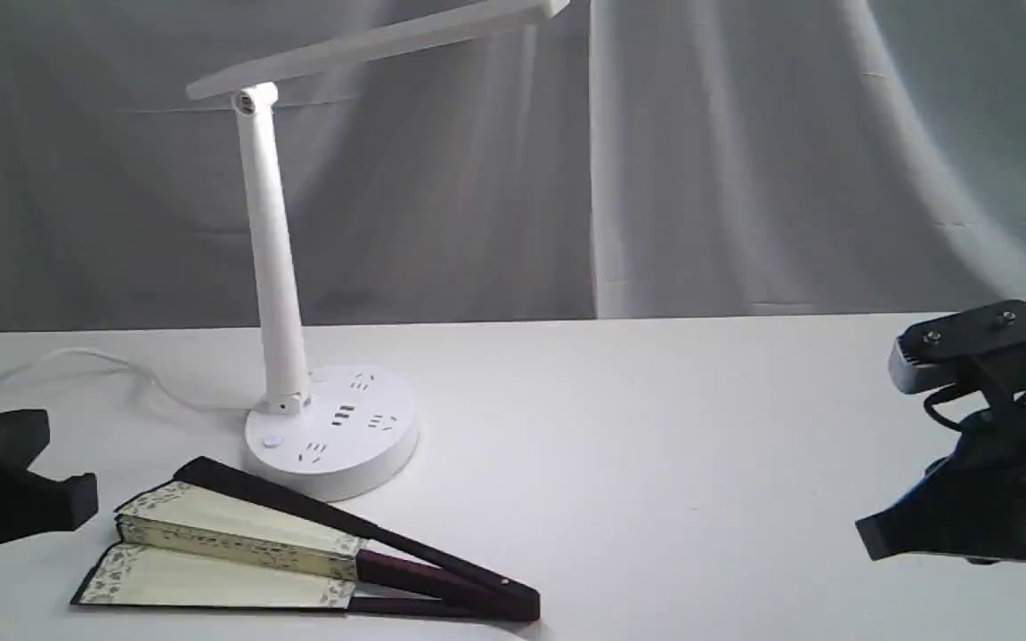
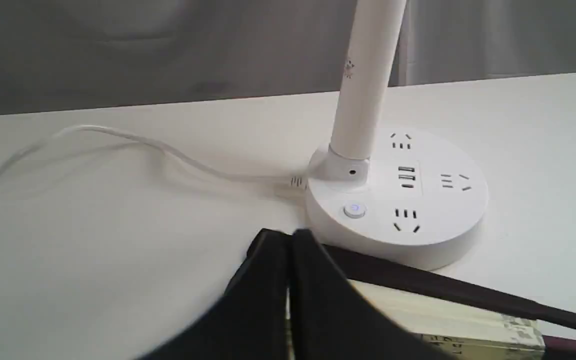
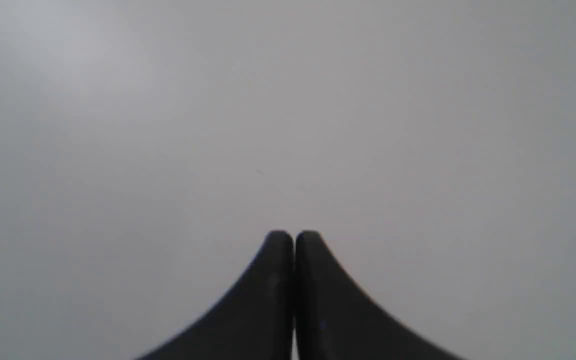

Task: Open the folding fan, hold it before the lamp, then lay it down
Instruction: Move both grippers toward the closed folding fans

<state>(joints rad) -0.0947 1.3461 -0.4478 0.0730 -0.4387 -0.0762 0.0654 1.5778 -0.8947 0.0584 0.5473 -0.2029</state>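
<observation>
One folding fan (image 1: 237, 534) is in play, and it lies flat on the white table (image 1: 655, 445), only partly spread. Its cream leaf fans out to the left and its dark ribs come together at the pivot on the right. It sits right in front of the one lamp (image 1: 274, 267). The top guard runs just beside the round base, and whether they touch I cannot tell. The left wrist view shows that base (image 2: 408, 200) well: three groups of socket slots, one cluster of small ports in the middle, one round button, and one white cord (image 2: 168, 155) trailing off across the table. The fan (image 2: 443, 315) slips in under it. Two grippers are on the scene. The left gripper (image 1: 77, 503) hangs well above the table at the fan's wide end, just beside it, and its jaws (image 2: 288, 237) are pressed together with nothing between them. The right gripper (image 1: 869, 539) is well apart on the far side over bare table, and its jaws (image 3: 294, 237) are likewise closed tight and empty. A grey curtain (image 1: 745, 160) hangs behind it all.
</observation>
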